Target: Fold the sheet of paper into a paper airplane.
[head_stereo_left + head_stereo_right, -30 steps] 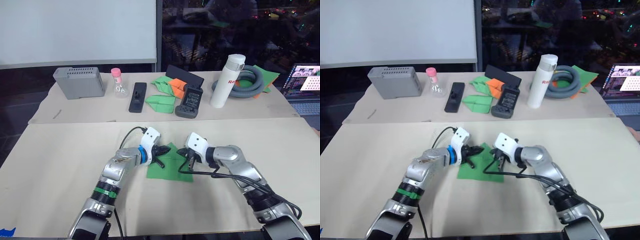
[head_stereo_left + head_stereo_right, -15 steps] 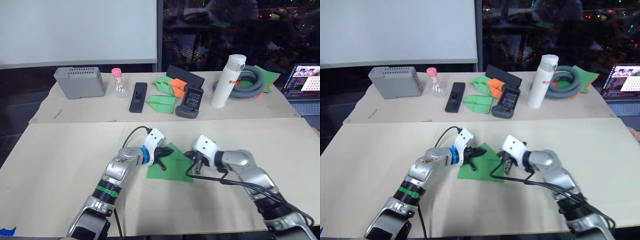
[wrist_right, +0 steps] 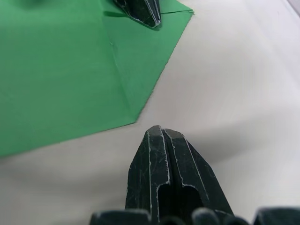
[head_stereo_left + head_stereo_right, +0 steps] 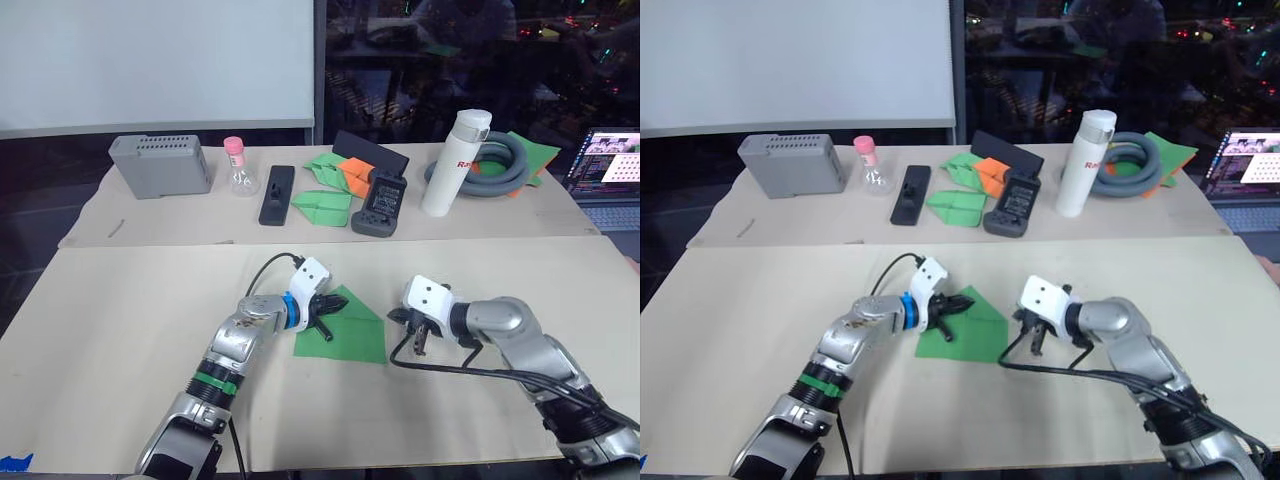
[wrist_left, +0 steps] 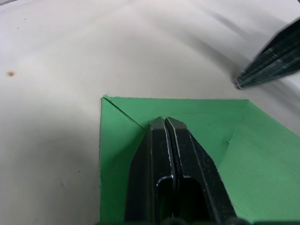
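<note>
The sheet of paper lies flat on the near table, bright green, with its far right corner folded over into a diagonal flap. My left gripper is shut, and its tips rest on the paper near its pointed far end. My right gripper is shut too and sits on the bare table just right of the paper's right edge, not touching it. The right wrist view shows the left gripper's fingertips on the far corner of the paper.
The back table holds a grey box, a pink-capped bottle, a black remote, green and orange folded papers, a black controller, a white bottle and a grey hose. A laptop stands at the right.
My right gripper has slid right, off the green paper and onto the bare table. The left gripper has stayed on the paper. The folded corner now lies flat.
</note>
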### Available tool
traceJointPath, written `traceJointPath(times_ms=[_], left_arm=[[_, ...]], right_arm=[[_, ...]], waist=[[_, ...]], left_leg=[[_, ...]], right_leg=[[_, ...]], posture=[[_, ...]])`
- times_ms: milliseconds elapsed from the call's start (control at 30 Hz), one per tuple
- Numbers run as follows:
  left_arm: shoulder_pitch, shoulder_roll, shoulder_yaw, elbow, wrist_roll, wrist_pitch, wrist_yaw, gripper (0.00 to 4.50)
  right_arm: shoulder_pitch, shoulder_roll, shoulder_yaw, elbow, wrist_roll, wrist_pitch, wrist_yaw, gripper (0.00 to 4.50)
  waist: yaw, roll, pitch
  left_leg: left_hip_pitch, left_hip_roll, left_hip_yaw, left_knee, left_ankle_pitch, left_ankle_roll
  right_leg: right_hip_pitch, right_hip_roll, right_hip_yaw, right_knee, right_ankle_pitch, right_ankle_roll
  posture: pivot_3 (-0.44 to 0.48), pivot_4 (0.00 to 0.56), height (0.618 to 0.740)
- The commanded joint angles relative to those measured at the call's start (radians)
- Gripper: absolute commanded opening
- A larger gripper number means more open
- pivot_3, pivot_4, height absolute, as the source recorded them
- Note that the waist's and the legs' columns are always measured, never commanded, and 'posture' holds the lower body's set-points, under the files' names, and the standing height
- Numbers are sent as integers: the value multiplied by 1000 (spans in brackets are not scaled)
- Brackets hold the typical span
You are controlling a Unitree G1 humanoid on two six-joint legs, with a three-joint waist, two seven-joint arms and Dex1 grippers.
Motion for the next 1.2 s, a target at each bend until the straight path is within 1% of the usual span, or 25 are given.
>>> traceJointPath(times_ms=[33,167,333,533,733,1000,1200], left_arm=[[12,-4,-18,17,14,7,0,48],[16,-5,-12,14,13,6,8,48],[18,-7,-12,10,14,5,13,48],[23,-3,-7,9,14,1,14,48],[27,4,3,25,20,-19,21,48],[39,-7,10,20,21,-28,36,48],[51,-8,8,10,21,-27,37,48]], right_arm=[[-23,-27,34,15,-23,-57,64,0],[-34,-49,80,38,-44,-131,137,0],[-67,-13,96,76,-51,-180,162,0],[-95,24,77,105,-46,-184,168,0],[-110,43,44,111,10,-165,216,0],[-154,37,14,189,45,-215,256,0],[-186,-1,39,247,12,-289,297,0]], waist=[[0,0,0],[1,0,0],[-3,0,0],[-5,-1,0],[-6,-1,0],[-5,-1,0],[-5,-1,0]], left_leg=[[0,0,0,0,0,0],[0,0,0,0,0,0],[1,0,0,0,0,0],[2,1,0,0,0,0],[2,1,0,0,0,0],[2,1,0,0,0,0],[1,1,0,0,0,0]], right_leg=[[0,0,0,0,0,0],[1,0,0,0,0,0],[1,0,0,-1,0,0],[2,1,0,0,0,0],[1,1,0,0,0,0],[1,1,0,0,0,0],[1,0,0,0,0,0]], posture=[[0,150,740],[0,150,740],[0,150,740],[0,150,740],[0,150,740],[0,150,740],[0,150,740]])
